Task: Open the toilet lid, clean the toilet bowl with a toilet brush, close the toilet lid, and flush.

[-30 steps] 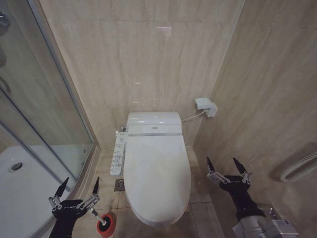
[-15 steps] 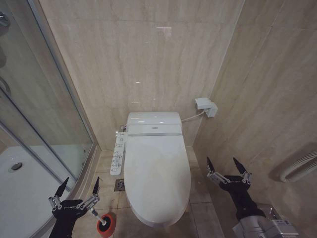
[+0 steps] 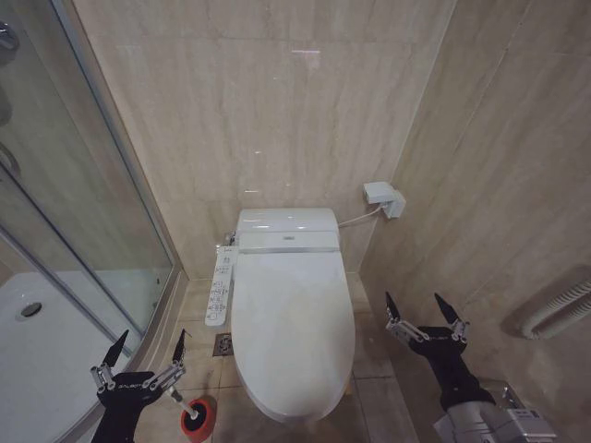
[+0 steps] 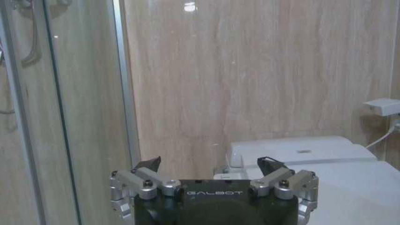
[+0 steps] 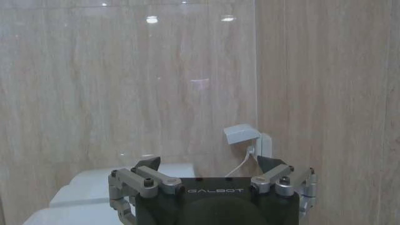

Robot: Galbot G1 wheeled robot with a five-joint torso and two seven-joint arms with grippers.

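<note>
the toilet lid point(image 3: 293, 328) was seen shut, as before. nothing was moved. the left gripper point(image 3: 147, 347) and right gripper point(image 3: 424, 309) were held wide open, empty.

"GALBOT" is printed in pale letters on the black bodies of the left hand point(image 4: 212, 165) and the right hand point(image 5: 209, 164).

**Both arms low, tools spread**

Your left tool point(image 3: 148, 349) sits low at your left, fingers apart and pointing up. Your right tool point(image 3: 425, 311) sits low at your right, slightly higher, its fingers likewise spread, holding nothing.
</note>
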